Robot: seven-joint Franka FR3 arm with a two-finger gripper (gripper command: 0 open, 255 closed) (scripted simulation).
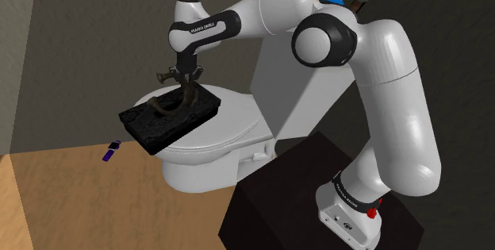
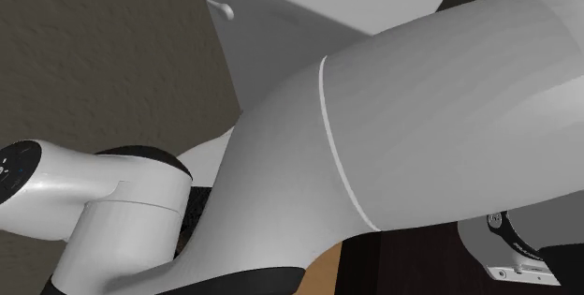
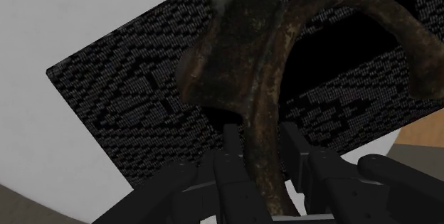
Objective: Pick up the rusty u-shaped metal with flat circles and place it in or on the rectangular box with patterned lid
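I see the gripper (image 1: 187, 82) left of centre in the shoulder view, pointing straight down over the box (image 1: 155, 125), which sits on the closed lid of the toilet (image 1: 218, 149). Its 2 fingers (image 3: 297, 148) are closed to a narrow gap around 1 leg of the rusty U (image 1: 190, 99), so the piece is in my grasp. In the wrist view the U (image 3: 242, 59) runs away from the fingers toward the box (image 3: 135, 109). Its long axis is roughly in line with the gripper, and its curved arm bends off to 1 side. The patterned lid lies directly behind it, so the target is straight below the hand, not off to a side. In the shoulder view the lowest part of the U looks at or just above the lid; I cannot tell whether they touch. My judgement is that the carry is done and only a short descent and release remain. The U will likely tip over flat once freed.
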